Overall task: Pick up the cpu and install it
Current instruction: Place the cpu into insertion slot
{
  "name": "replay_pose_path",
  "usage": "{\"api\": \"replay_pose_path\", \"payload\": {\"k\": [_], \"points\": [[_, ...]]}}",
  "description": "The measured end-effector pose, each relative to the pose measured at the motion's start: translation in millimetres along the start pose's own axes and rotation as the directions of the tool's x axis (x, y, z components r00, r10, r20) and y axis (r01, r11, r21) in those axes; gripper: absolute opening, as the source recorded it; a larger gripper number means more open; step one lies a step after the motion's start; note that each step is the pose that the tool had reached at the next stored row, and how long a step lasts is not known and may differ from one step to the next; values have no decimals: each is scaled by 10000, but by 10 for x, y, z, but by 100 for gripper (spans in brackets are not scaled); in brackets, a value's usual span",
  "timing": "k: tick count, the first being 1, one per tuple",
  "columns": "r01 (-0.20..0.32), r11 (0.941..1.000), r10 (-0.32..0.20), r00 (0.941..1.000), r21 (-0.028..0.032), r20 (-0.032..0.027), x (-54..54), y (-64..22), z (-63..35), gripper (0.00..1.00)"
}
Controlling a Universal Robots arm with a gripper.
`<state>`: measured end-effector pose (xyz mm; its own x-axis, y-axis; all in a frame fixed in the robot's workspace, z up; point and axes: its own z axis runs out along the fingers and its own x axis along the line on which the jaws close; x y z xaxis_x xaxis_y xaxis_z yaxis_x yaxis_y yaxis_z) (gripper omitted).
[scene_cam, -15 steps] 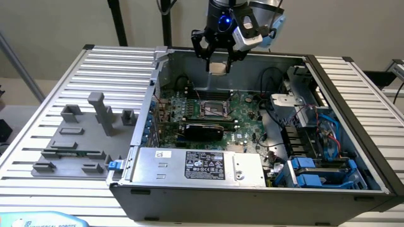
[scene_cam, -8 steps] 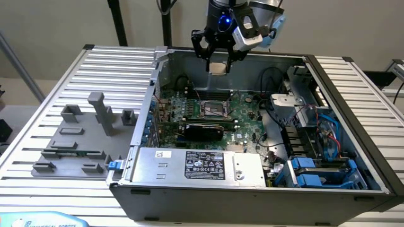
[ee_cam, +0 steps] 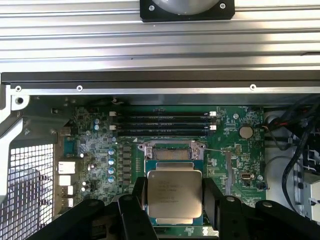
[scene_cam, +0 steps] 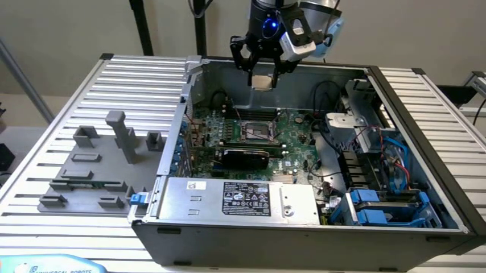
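Silvery metal marks the top of the cpu [ee_cam: 174,196], and you have it clamped flat between the black fingers [ee_cam: 136,202] of your gripper [scene_cam: 263,79] — one finger pressed against each of two opposite edges. It hangs in the air inside the open computer case [scene_cam: 227,244], above the green motherboard [scene_cam: 292,133] and clear of it, with the open CPU socket [ee_cam: 170,154] showing just past one edge of the chip. On the slatted table [scene_cam: 136,74] at the exterior view's left — right beside the case — stand grey fixture blocks [scene_cam: 122,136].
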<state>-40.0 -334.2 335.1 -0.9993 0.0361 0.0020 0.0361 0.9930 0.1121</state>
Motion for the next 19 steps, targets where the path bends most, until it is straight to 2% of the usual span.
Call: {"api": "replay_pose_path", "payload": {"k": [2,5,10,14,19], "points": [[-216,9998,216,9998,-1,7,0,-1,1,55],[-742,9972,742,9972,-3,66,-1,-1,1,55],[-1645,9864,1645,9862,-17,167,0,-2,5,55],[-2351,9720,2351,9717,-35,247,0,-2,9,55],[-3217,9468,3218,9462,-66,344,0,-3,15,55]]}}
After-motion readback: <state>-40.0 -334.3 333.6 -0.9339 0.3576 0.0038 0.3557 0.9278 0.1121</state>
